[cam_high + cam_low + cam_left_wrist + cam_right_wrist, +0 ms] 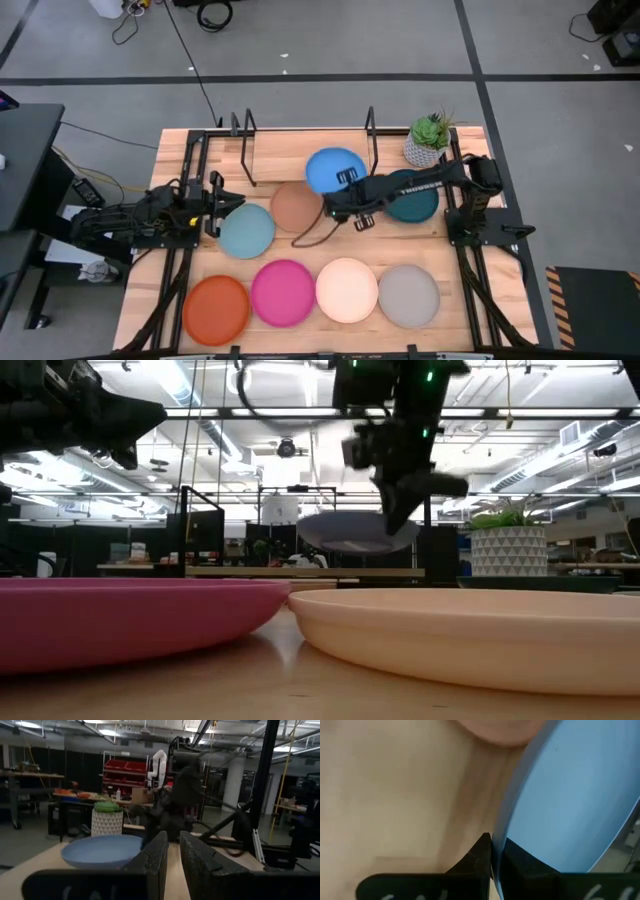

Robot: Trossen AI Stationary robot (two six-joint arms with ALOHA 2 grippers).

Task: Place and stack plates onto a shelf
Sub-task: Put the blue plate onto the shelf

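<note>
High view: the blue plate (333, 168) is held by its rim in the right gripper (345, 178), clear of the tabletop (470, 260), over the shelf (268, 160) area. In the right wrist view the fingers are pinched on the plate's edge, one either side of the rim. In the low view the plate hangs roughly level, lifted above the board.

Key relation: the plate extends from the right gripper toward 11 o'clock, so its body is already between the two wire uprights (372, 135); the grip sits at the plate's 5 o'clock edge. The right arm is reaching in from 3 o'clock. The next move is judged to be mostly toward the back and partly down, with the plate kept inside the uprights.

Other plates:
- peach plate (296, 207) just at 7 o'clock of the blue one, right beside it
- dark teal plate (418, 204) under the right arm, at 3 o'clock
- light blue plate (246, 230) next to the left gripper (212, 205)
- orange (215, 309), magenta (282, 292), cream-white (346, 290), grey (407, 296) in a row along the 6 o'clock edge

The left gripper waits at 9 o'clock, empty; a narrow gap is seen between its fingers in the left wrist view. The potted plant (430, 140) stands at 1 o'clock, just outside the right upright.

Risk judged: the rim pinch is off-centre, so tilt on release is possible.
</note>
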